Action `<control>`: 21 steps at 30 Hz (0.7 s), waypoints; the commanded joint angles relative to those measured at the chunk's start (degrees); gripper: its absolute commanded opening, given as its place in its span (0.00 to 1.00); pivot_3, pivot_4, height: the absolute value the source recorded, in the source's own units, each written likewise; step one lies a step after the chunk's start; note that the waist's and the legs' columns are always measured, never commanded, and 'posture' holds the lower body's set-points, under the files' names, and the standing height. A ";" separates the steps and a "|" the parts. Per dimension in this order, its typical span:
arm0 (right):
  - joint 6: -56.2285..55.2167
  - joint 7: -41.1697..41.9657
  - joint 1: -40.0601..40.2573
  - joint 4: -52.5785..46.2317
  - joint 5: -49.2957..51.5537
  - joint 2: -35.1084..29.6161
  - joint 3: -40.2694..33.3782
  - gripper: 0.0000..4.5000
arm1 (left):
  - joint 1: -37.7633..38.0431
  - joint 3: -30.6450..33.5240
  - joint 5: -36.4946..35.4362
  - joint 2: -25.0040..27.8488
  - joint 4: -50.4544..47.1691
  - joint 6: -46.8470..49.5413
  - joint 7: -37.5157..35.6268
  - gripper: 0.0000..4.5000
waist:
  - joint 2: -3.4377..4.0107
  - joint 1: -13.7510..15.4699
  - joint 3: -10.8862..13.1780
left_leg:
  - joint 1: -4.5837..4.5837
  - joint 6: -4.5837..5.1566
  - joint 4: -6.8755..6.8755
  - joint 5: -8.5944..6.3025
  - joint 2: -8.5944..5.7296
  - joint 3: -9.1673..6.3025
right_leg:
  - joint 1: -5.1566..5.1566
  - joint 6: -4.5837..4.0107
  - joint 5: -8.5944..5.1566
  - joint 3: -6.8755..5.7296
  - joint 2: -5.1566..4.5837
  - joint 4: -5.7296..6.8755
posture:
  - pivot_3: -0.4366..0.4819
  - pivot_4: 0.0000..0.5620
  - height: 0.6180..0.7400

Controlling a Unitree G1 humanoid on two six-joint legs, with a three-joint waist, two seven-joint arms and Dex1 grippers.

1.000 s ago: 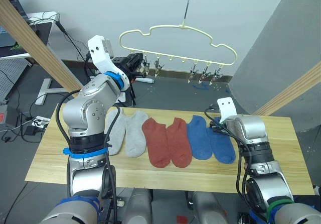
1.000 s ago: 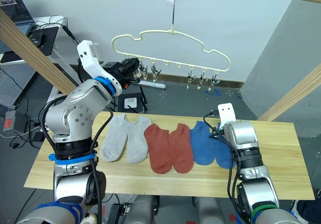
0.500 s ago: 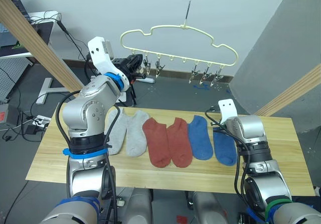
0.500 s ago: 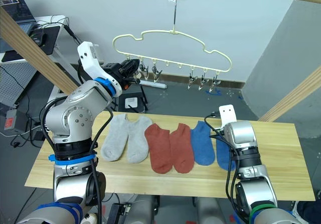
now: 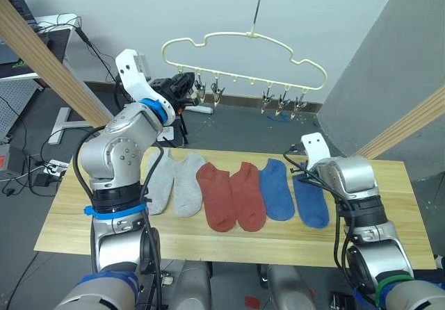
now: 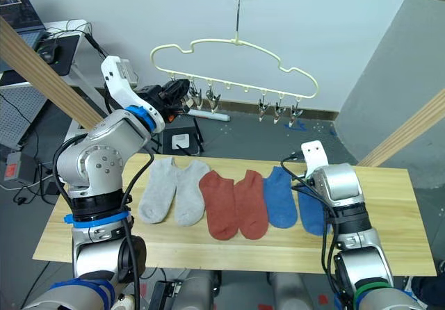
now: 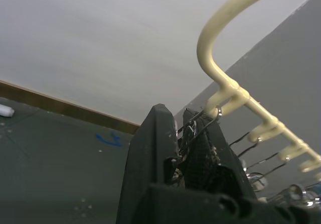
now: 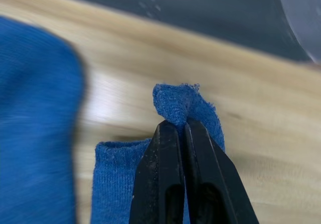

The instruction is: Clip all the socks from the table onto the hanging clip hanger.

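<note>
Several socks lie side by side on the table (image 5: 396, 206): two grey (image 5: 174, 183), two rust red (image 5: 226, 197) and two blue (image 5: 278, 188). My right gripper (image 8: 176, 124) is shut on the bunched cuff of the rightmost blue sock (image 8: 186, 103), low over the table; this sock (image 5: 311, 204) still lies flat on the wood. The pale-yellow clip hanger (image 5: 243, 39) hangs above and behind the table. My left gripper (image 7: 179, 117) is raised to the hanger's left end and shut on the leftmost metal clip (image 7: 196, 128). The other clips (image 5: 278, 103) hang free.
Slanted wooden poles (image 5: 42, 60) (image 5: 410, 126) flank the table on both sides. Behind the table are grey floor, cables and a desk (image 5: 28, 46) at the far left.
My right gripper has closed on the rightmost blue sock's cuff, and that sock has shifted slightly. The left gripper stays at the leftmost clip.
</note>
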 commanded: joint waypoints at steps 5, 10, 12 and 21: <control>8.80 5.55 -3.43 -14.98 6.36 -1.36 1.42 0.00 | -1.97 2.61 -3.96 0.99 0.17 2.22 0.37 0.05 | 0.01 -0.05 0.01 | 0.00 -0.02 -0.01 -0.01 0.00 -0.02 | -0.02 0.01 -0.01 -0.01 0.00 0.01 | 0.49 0.62 1.00; 8.95 5.65 -7.20 -17.33 9.42 2.67 0.54 0.00 | -2.60 4.64 -7.09 0.62 0.96 4.98 1.57 0.05 | 0.01 -0.21 0.02 | -0.01 -0.03 0.00 -0.01 0.00 -0.01 | -0.03 0.01 -0.01 0.00 0.00 0.01 | 0.49 0.61 1.00; 8.95 5.15 -8.41 -17.22 9.94 4.70 0.23 0.00 | -2.65 5.04 -7.88 0.84 1.15 5.67 1.90 0.05 | 0.01 -0.23 0.02 | 0.00 -0.03 0.00 -0.01 0.02 -0.03 | -0.05 0.01 -0.01 -0.02 0.01 0.03 | 0.49 0.61 1.00; 5.61 3.50 -12.78 -12.09 9.15 16.94 -1.64 0.00 | -3.60 8.60 -12.73 -0.66 2.69 7.94 5.88 0.05 | 0.01 -0.08 0.02 | -0.03 -0.08 -0.01 0.00 0.03 -0.09 | -0.06 0.00 0.00 -0.10 -0.02 0.03 | 0.49 0.61 1.00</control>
